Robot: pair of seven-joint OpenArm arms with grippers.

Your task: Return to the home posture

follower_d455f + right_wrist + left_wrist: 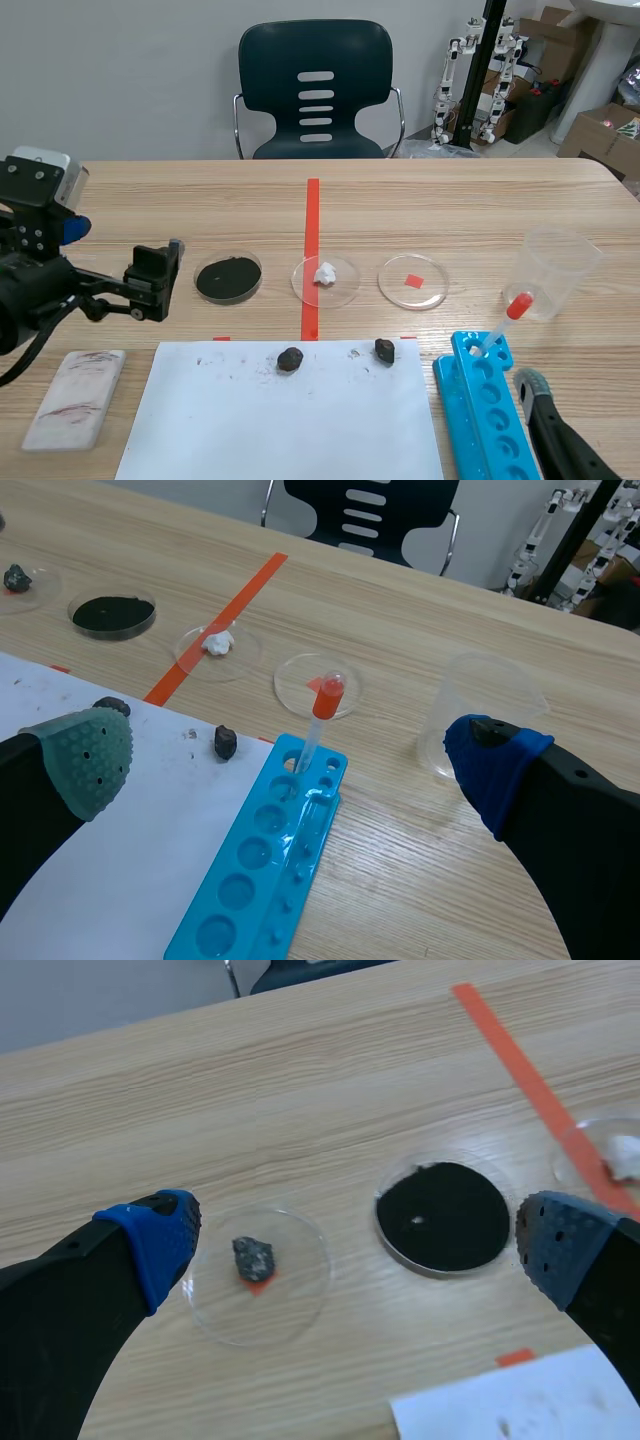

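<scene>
**Item 1.** My left gripper [360, 1245]: released, its blue-padded fingers spread wide with nothing between them. It hangs over the left part of the light wooden table [450, 200].
- Under the gap, toward one finger, lies a clear round petri dish [300, 1295] holding a small dark grey stone [253, 1258].
- Toward the other finger lies a round petri dish of black powder [440, 1217].
- I touch neither dish.

**Item 2.** My right gripper [292, 762]: also released, one grey-green pad and one blue pad far apart, holding nothing. It hangs high at the table's near right corner.
- Below the gap is a bright blue plastic tube rack [255, 870].
- A clear dropper with an orange-red bulb [318, 720] stands in the rack's far end.
- Just beyond the blue-padded finger is a clear plastic beaker [480, 690].

**Item 3.** Further out:
- A white sheet of paper [280, 420] carries a dark brown lump [290, 359] and a black lump [384, 349] near its far edge.
- Beyond the sheet is a clear dish [345, 285] with a white crumpled lump [325, 272] in it.
- Beside that is a clear empty-looking dish [430, 292] lying over an orange-red square.
- A white stained rectangular block [75, 397] lies at the near left.
- A dark teal plastic chair [315, 90] stands past the far edge.
</scene>
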